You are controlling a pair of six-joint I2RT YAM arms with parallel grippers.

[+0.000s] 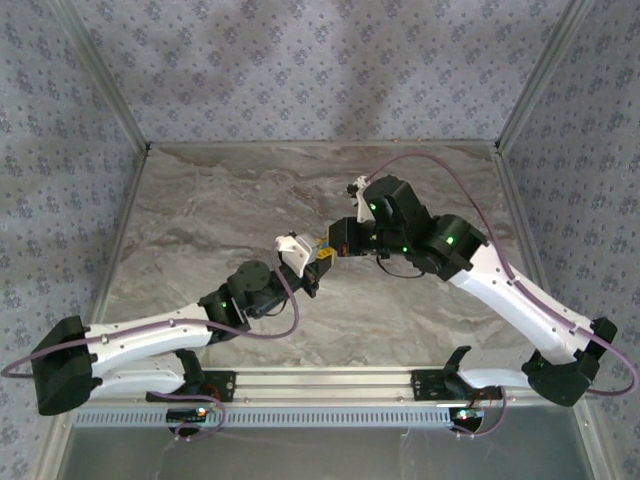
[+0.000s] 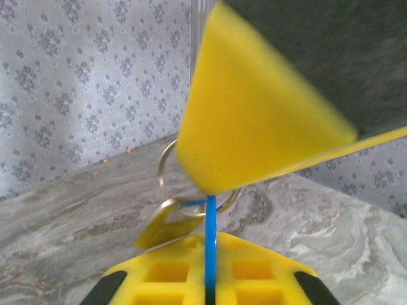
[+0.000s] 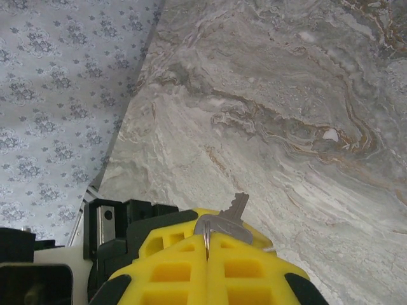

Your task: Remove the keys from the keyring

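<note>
Grey marbled desk (image 1: 250,200), walled by floral-patterned grey panels (image 1: 300,60); slotted metal rail (image 1: 320,385) along near edge.

1. Your bench (image 1: 220,210): grey marble pattern, tan veins.
2. Your walls (image 1: 300,60): pale grey-blue, repeating floral print.
3. Your left gripper (image 2: 210,273): yellow pads, black corners.
4. Your keys (image 2: 210,235): one silver; keyring (image 2: 164,168): silver.
5. Your arms (image 1: 150,345): white shells, black joints; cables (image 1: 450,175): mauve.
</note>
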